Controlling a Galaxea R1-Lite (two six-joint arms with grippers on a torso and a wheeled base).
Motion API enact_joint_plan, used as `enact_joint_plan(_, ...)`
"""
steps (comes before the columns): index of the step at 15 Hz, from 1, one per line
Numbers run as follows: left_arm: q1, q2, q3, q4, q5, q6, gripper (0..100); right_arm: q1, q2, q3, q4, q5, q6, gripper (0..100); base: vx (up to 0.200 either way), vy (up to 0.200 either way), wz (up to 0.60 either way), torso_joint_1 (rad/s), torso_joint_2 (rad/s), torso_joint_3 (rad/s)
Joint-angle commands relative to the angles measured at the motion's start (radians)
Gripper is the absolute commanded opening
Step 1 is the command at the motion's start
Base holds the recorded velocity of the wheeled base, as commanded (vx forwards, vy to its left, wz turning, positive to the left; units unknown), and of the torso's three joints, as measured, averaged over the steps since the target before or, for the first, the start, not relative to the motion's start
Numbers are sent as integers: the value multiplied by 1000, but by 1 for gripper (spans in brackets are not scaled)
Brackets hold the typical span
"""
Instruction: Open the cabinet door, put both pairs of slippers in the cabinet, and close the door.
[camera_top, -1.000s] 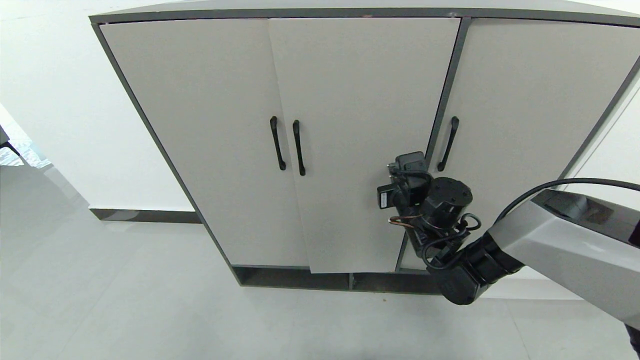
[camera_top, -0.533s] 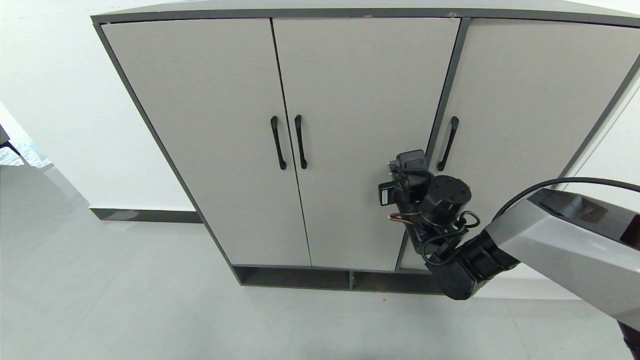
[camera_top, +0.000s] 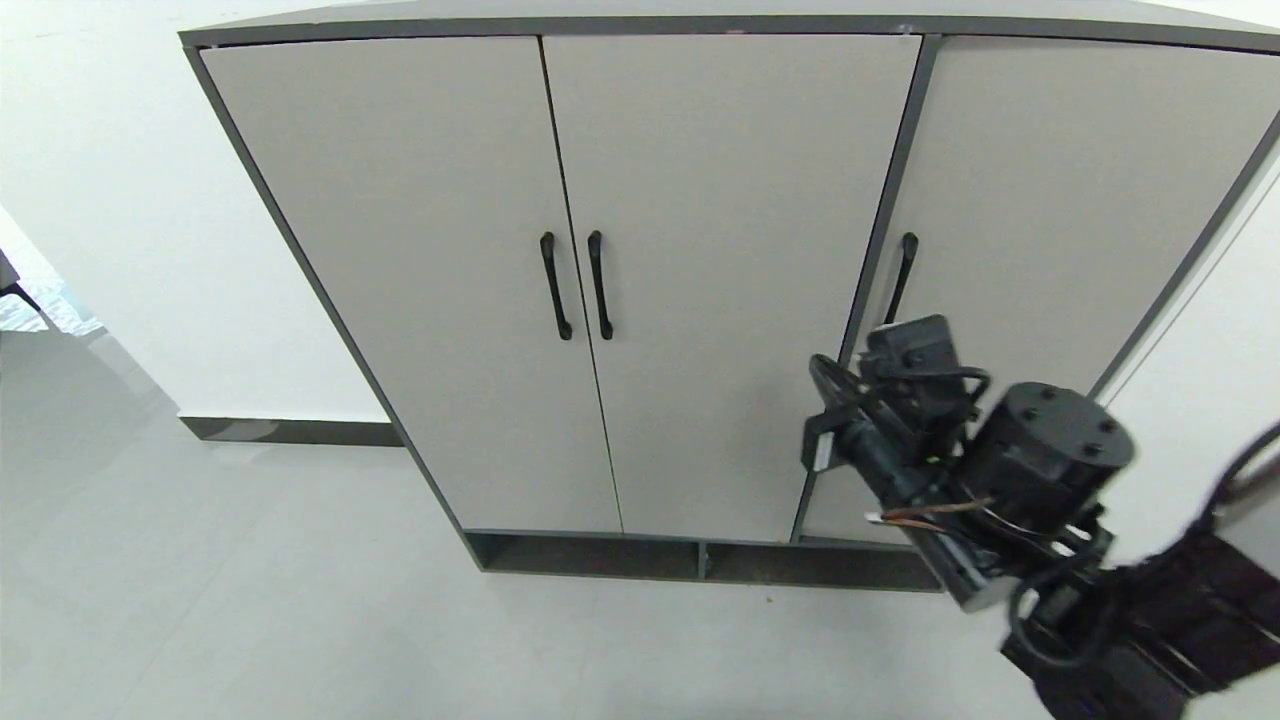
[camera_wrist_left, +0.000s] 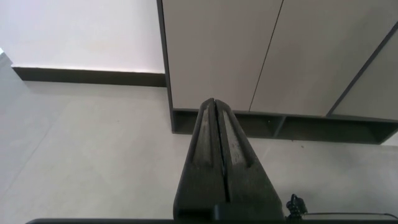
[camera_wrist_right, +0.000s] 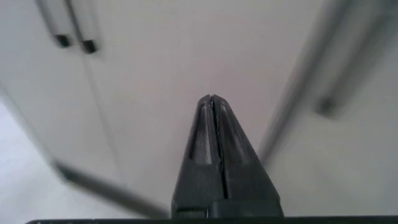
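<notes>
Pushed flush since a second ago, the middle door (camera_top: 730, 250) now lines up with its neighbours, and the right arm has drawn back from the cabinet (camera_top: 600, 556).

Left gripper (camera_wrist_left: 214, 112) hangs low in front of the cabinet's left base corner, fingers pressed together, holding nothing. Left door (camera_top: 400, 250) is closed, its handle just beside the middle door's handle (camera_top: 598, 285). Both pairs of slippers are, I judge, behind these doors. Right door (camera_top: 1050, 200) is closed too. Right gripper (camera_wrist_right: 212, 111) points at the cabinet front, fingers also pressed together and empty.

Risk: the right wrist's loose cables sit near the right door's handle (camera_top: 905, 270); a careless retreat could snag it and pull that door open. The middle door might also drift open if it isn't fully seated.
</notes>
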Motion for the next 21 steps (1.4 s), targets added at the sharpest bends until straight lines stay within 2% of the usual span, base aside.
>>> enact_joint_plan(1,0,1,2,0,2,9,0,-61,-446,400,14,-13,-8,0,0,0,0,0,0,0)
enact_joint_plan(3,0,1,2,-2,2,10,0,-131,-627,572,23,-85,-42,0,0,0,0,0,0,0)
enact_joint_plan(4,0,1,2,-2,5,5,0,-279,-785,647,97,-119,-29,0,0,0,0,0,0,0)
enact_joint_plan(5,0,1,2,0,5,5,0,-438,-936,647,253,-119,24,0,0,0,0,0,0,0)
enact_joint_plan(6,0,1,2,0,5,7,0,-555,-1091,647,430,-119,30,0,0,0,0,0,0,0)
enact_joint_plan(7,0,1,2,-2,5,7,0,-613,-1213,647,589,-119,30,0,0,0,0,0,0,0)
enact_joint_plan(8,0,1,2,-2,3,7,0,-664,-1387,641,806,-119,30,0,0,0,0,0,0,0)
enact_joint_plan(11,0,1,2,0,3,7,0,-687,-1763,635,1283,-97,32,0,0,0,0,0,0,0)
enact_joint_plan(12,0,1,2,0,3,7,0,-684,-1832,644,1346,-27,47,0,0,0,0,0,0,0)
enact_joint_plan(13,0,1,2,0,5,5,0,-684,-1825,647,1353,14,76,0,0,0,0,0,0,0)
enact_joint_plan(14,0,1,2,0,3,5,0,-684,-1825,647,1376,136,172,0,0,0,0,0,0,0)
enact_joint_plan(15,0,1,2,-2,3,5,0,-684,-1825,647,1444,228,201,0,0,0,0,0,0,0)
enact_joint_plan(18,0,1,2,0,3,5,0,-682,-1824,647,1485,363,256,0,0,0,0,0,0,0)
enact_joint_plan(21,0,1,2,-2,3,5,0,-676,-1818,647,1491,415,198,0,0,0,0,0,0,0)
